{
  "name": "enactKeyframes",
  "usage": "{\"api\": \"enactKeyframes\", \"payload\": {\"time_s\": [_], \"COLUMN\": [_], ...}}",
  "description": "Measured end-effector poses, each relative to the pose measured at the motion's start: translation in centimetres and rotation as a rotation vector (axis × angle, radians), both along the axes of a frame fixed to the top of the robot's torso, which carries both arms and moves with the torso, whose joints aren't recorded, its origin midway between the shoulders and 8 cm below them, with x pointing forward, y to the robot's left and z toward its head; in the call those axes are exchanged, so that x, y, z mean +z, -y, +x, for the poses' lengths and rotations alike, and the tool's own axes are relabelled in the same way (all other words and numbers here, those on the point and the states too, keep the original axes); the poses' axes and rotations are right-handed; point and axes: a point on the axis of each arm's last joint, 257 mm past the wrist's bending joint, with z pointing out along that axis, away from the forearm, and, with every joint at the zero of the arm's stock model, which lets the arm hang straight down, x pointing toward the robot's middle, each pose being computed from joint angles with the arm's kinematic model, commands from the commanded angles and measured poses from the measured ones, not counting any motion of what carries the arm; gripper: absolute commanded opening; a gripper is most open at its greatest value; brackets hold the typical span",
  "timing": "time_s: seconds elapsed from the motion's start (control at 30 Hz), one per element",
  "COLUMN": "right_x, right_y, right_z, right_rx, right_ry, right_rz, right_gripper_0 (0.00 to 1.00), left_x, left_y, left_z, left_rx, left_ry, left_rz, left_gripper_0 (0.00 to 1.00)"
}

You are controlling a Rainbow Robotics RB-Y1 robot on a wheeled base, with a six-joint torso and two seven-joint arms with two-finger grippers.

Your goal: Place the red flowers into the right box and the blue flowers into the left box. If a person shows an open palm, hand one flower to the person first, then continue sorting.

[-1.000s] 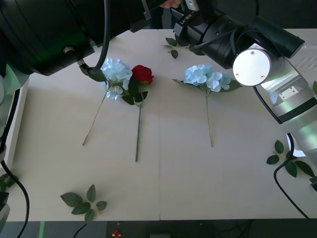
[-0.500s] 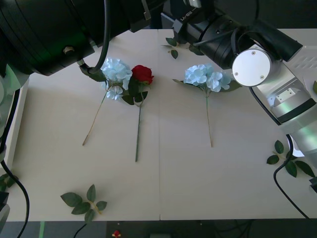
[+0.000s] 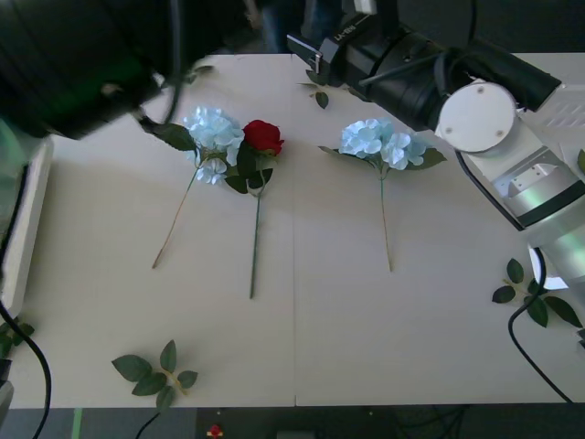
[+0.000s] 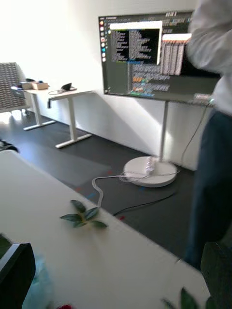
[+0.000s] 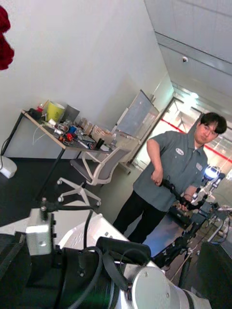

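Observation:
Two blue flowers lie on the table, one (image 3: 212,133) at the left and one (image 3: 382,144) right of centre. A red flower (image 3: 263,137) lies against the left blue one, with its stem pointing toward me. My right arm (image 3: 411,73) reaches over the far edge, where its gripper (image 4: 116,251) is open with nothing between the fingers (image 4: 17,273). My left arm (image 3: 73,64) is raised at the far left, its gripper (image 5: 113,246) open. A red flower head (image 5: 4,41) shows at the edge of the left wrist view, apart from the fingers. The left box's rim (image 3: 20,229) runs along the table's left side. The right box is partly in view behind my right arm.
Loose leaf sprigs lie at the near left (image 3: 155,370), at the right edge (image 3: 530,293) and by the far edge (image 4: 83,216). A person's dark-trousered legs (image 4: 212,193) stand beyond the far edge, near a monitor on a stand (image 4: 145,53).
My left arm has moved and is blurred. My right arm has shifted slightly right, and its gripper has opened. A hand seen at the far edge is gone. The flowers have stayed put.

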Motion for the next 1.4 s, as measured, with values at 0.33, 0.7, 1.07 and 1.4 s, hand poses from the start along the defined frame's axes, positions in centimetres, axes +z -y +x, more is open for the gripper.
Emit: {"api": "enactKeyframes", "payload": {"time_s": [0.33, 0.7, 1.07, 1.4], "right_x": [-6.5, -13.3, -17.6, -22.9], "right_y": [7.5, 16.7, 22.2, 23.6], "right_z": [-0.5, -3.6, -4.1, -4.5], "right_rx": [-0.002, -0.041, -0.250, -0.441], "right_ry": [-0.224, -0.593, -0.893, -1.051], "right_rz": [-0.031, -0.057, -0.010, 0.045], "right_gripper_0": [1.00, 1.00, 1.00, 1.00], "left_x": [-2.4, -8.1, -15.4, -25.0], "left_y": [-12.6, -17.1, -17.9, -21.0], "left_z": [1.5, 2.4, 5.5, 8.7], "left_rx": [0.061, 0.238, 0.561, 0.795], "left_ry": [-0.263, -0.705, -1.011, -0.973], "left_rz": [0.291, 0.427, 0.499, 0.715], "left_gripper_0": [1.00, 1.00, 1.00, 1.00]}}
